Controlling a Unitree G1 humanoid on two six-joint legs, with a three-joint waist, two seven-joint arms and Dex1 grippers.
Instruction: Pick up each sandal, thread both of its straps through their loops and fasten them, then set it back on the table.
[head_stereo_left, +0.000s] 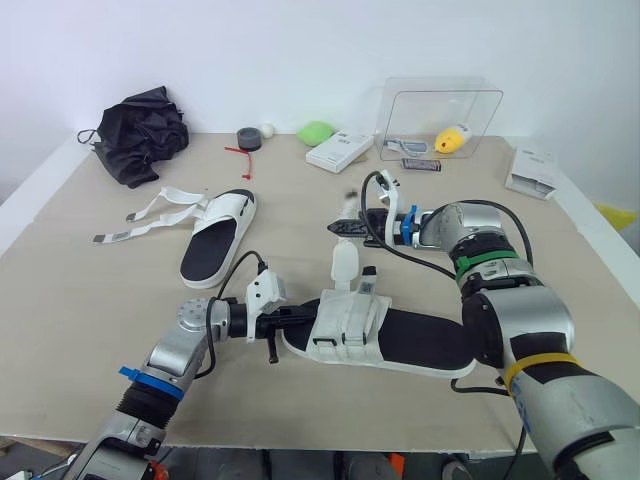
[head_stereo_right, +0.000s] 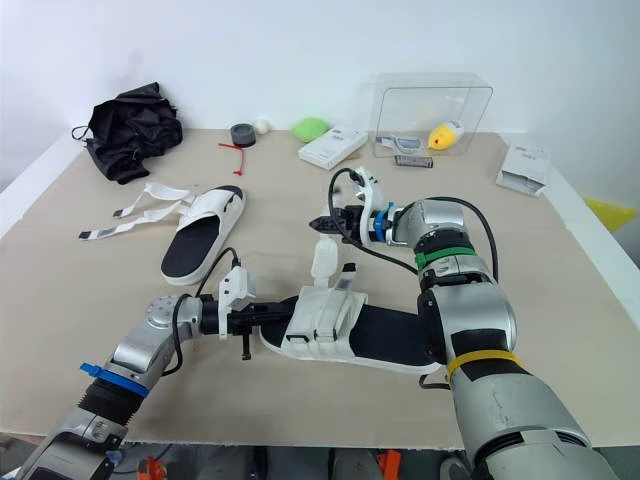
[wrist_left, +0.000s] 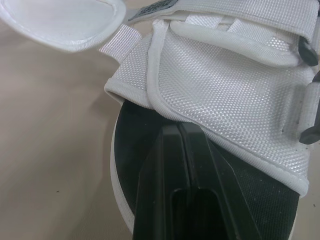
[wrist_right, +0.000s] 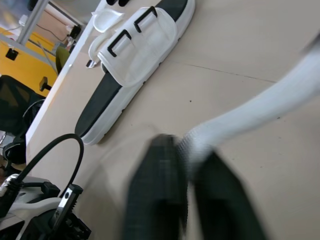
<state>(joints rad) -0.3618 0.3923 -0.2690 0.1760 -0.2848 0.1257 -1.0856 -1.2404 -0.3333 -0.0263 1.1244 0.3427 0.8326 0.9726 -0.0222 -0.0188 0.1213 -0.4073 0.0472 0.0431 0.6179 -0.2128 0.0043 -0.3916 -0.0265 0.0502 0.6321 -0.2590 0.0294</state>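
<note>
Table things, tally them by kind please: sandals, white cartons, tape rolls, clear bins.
Sandals: 2
White cartons: 2
Tape rolls: 1
Clear bins: 1
Total: 6

Bright, even light falls from overhead: the surface (head_stereo_left: 90, 300) and the white wall (head_stereo_left: 300, 50) are evenly lit, and the near sandal (head_stereo_left: 420, 340) throws only a thin, soft shadow along its sole. The clear box (head_stereo_left: 440, 115) at the back carries pale reflections on its panels. The white strap (wrist_right: 260, 107) pinched in the right hand (wrist_right: 187, 150) looks almost washed out beside its dark fingers (wrist_right: 155, 200).
</note>
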